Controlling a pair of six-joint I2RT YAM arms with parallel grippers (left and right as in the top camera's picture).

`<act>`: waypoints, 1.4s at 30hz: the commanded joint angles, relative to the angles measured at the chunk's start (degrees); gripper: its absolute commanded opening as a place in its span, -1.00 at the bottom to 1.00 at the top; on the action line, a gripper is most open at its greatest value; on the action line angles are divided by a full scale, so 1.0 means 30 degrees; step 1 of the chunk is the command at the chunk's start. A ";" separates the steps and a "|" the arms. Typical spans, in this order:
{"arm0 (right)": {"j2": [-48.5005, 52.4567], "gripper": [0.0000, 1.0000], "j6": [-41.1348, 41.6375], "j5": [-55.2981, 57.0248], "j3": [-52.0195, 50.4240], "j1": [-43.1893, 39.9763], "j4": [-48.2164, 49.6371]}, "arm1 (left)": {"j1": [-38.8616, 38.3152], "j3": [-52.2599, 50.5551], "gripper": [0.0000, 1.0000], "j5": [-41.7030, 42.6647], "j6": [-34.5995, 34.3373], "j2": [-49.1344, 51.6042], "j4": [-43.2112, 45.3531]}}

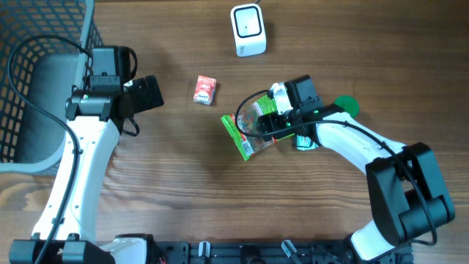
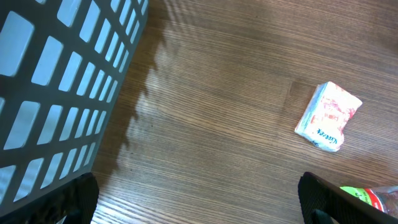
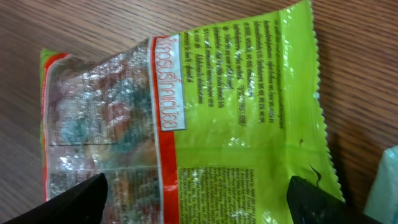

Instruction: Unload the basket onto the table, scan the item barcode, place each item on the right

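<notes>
A green snack bag (image 1: 245,132) is seen lying flat on the wooden worktop (image 1: 183,191), right of centre. The right tool (image 1: 270,121) is held directly over it. In the right wrist view the bag (image 3: 249,93) fills the frame. The right tool (image 3: 199,208) is spread wide, one dark finger (image 3: 81,199) at each lower corner, and nothing is clamped between them. A red band (image 3: 166,81) with red non-Latin script on a white label is printed across the bag, beside a clear window. Blocks of fine print are set on the green panel, too small to be read, and no barcode can be made out.

A white scanner (image 1: 248,29) is placed at the far edge, well apart from the bag. A small red and white packet (image 1: 205,89) is laid between the two arms. Its blue lettering (image 2: 328,116) reads Kleenex. The left tool (image 2: 199,208) is likewise released and empty, beside a dark mesh basket (image 2: 56,81) at the far left.
</notes>
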 commanded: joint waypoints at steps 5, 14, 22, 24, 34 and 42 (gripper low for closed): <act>-0.0051 0.85 -0.2455 -0.7198 0.0204 0.0095 -0.0058 | 0.0102 0.0124 1.00 0.0306 0.0036 -0.0066 0.2521; -0.3665 0.62 -0.2645 -0.2783 0.2244 -0.0714 -0.3147 | -0.1392 -0.0656 -0.92 1.0892 -0.5391 0.0685 0.1588; -0.0925 0.75 -0.3308 -0.2157 0.2237 -0.1727 -0.1996 | -0.6623 -0.1639 -0.92 0.9180 -0.7089 0.6229 0.5224; -0.0801 0.75 -0.3300 -0.2157 0.2222 -0.1712 -0.1727 | -0.6972 -0.1639 -0.92 0.9114 -0.7788 0.7220 0.5952; 0.2725 0.64 -0.1661 -0.4335 0.2222 -0.1246 -0.0984 | -0.6499 -0.1632 -0.92 0.8393 -0.7927 0.8466 0.5748; 0.3111 0.53 0.1384 -0.5625 0.2266 0.0313 -0.1122 | -0.5748 -0.1639 -0.92 0.8393 -0.7854 0.8043 0.2841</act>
